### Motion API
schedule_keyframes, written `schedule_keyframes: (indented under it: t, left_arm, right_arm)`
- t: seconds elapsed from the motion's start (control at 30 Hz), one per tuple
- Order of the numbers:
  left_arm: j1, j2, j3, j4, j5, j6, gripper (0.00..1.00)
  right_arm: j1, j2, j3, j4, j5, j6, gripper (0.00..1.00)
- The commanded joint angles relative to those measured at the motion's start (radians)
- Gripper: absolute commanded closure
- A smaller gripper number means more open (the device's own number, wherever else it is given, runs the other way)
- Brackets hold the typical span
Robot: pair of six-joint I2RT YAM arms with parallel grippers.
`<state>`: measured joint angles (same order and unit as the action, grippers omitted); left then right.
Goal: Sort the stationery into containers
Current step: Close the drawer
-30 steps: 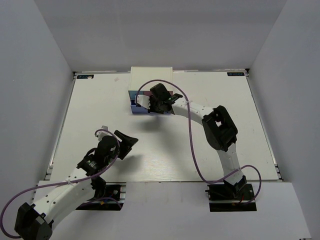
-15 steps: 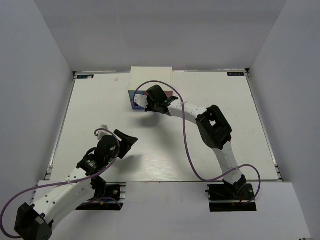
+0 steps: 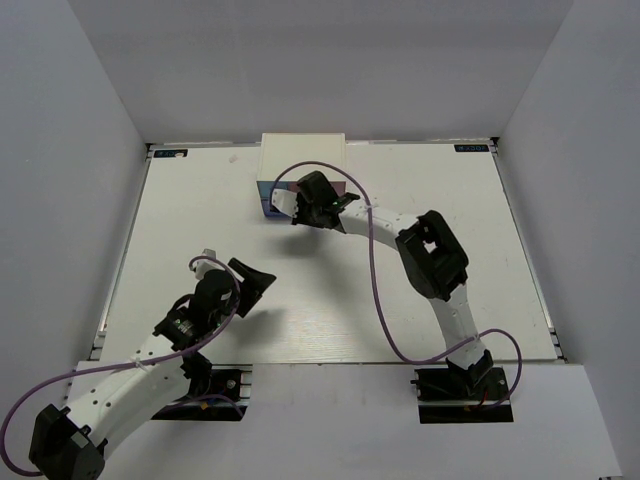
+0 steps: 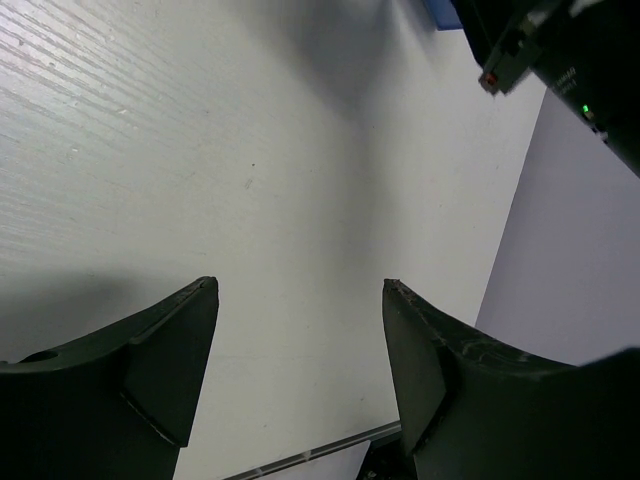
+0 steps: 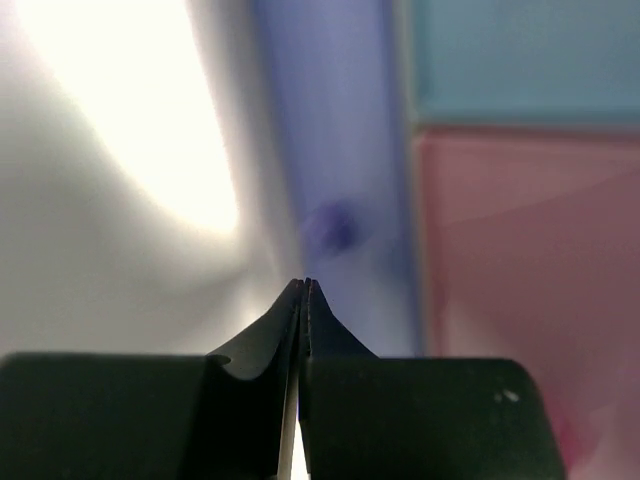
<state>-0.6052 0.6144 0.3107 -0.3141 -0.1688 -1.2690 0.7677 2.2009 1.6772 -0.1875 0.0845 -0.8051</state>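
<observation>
None of the stationery shows in any view. The white chest (image 3: 302,155) stands at the back of the table, its coloured drawer fronts (image 3: 267,199) facing me. My right gripper (image 3: 304,206) is shut with nothing in it and hovers just in front of those drawers. In the right wrist view its closed tips (image 5: 305,286) point at the dark blue drawer (image 5: 340,140), just below that drawer's small knob (image 5: 333,226). The light blue drawer (image 5: 520,60) and the pink drawer (image 5: 530,270) lie beside it. My left gripper (image 3: 256,282) is open over bare table, empty (image 4: 300,287).
White walls enclose the table (image 3: 200,230) on three sides. The right arm's elbow (image 3: 432,252) rises over the table's middle right. In the left wrist view the right arm's black housing (image 4: 570,70) fills the top right corner.
The dark blue drawer, standing pulled out a second ago, has slid back toward the chest as my right gripper moved toward the chest with it. The left arm has not moved.
</observation>
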Motion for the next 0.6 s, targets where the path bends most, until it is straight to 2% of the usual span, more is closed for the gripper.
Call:
schedule_keyframes:
  t: [0.0, 0.17, 0.27, 0.3, 0.37, 0.4, 0.57]
  left_arm:
    - [-0.004, -0.001, 0.045, 0.004, -0.012, 0.017, 0.23]
    - [-0.004, -0.019, 0.045, 0.085, 0.035, 0.075, 0.12]
    - [-0.004, -0.019, 0.045, 0.156, 0.067, 0.129, 0.09]
    - [-0.004, -0.019, 0.045, 0.165, 0.068, 0.147, 0.09]
    - [-0.004, -0.008, 0.076, 0.165, 0.068, 0.171, 0.07]
    - [-0.004, 0.002, 0.086, 0.165, 0.068, 0.195, 0.07]
    - [-0.004, 0.011, 0.165, 0.146, 0.077, 0.270, 0.07]
  right_arm:
    - [-0.001, -0.171, -0.068, -0.066, -0.124, 0.101, 1.00]
    - [-0.007, -0.370, -0.195, -0.110, -0.203, 0.175, 0.98]
    - [-0.013, -0.456, -0.223, -0.154, -0.224, 0.227, 0.60]
    - [-0.015, -0.477, -0.226, -0.173, -0.230, 0.237, 0.41]
    - [-0.018, -0.533, -0.238, -0.179, -0.217, 0.294, 0.25]
    - [-0.018, -0.547, -0.235, -0.181, -0.204, 0.314, 0.11]
    - [-0.021, -0.648, -0.238, -0.219, -0.106, 0.438, 0.10]
